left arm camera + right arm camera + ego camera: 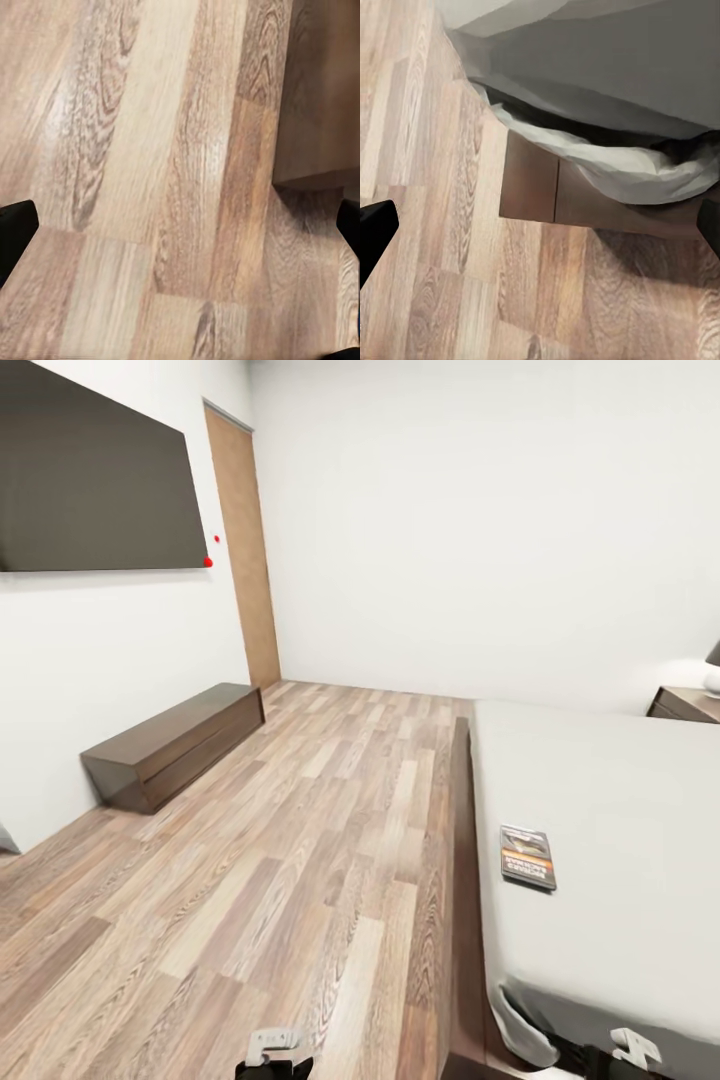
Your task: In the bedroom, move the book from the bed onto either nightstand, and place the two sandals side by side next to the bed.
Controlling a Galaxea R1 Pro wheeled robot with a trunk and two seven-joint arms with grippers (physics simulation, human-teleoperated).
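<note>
White walls [450, 510], wood-plank floor [300, 840], dark bench [175, 745]

Wood-plank floor [300, 840], grey-brown, runs from near edge to far white wall. Bed [620, 820] on right: light-grey mattress on dark brown platform frame, frame's left rail along the floor. Book [527, 856] lies flat on mattress near its left edge, dark cover with orange band, well apart from anything else. Long dark wood bench cabinet [175, 745] stands on floor at left against wall, top bare. Nightstand [685, 703] at far right beyond bed, base of a white lamp [713, 678] on it. Right wrist view: frame corner [540, 187] on planks, mattress fabric bulging over it.
</note>
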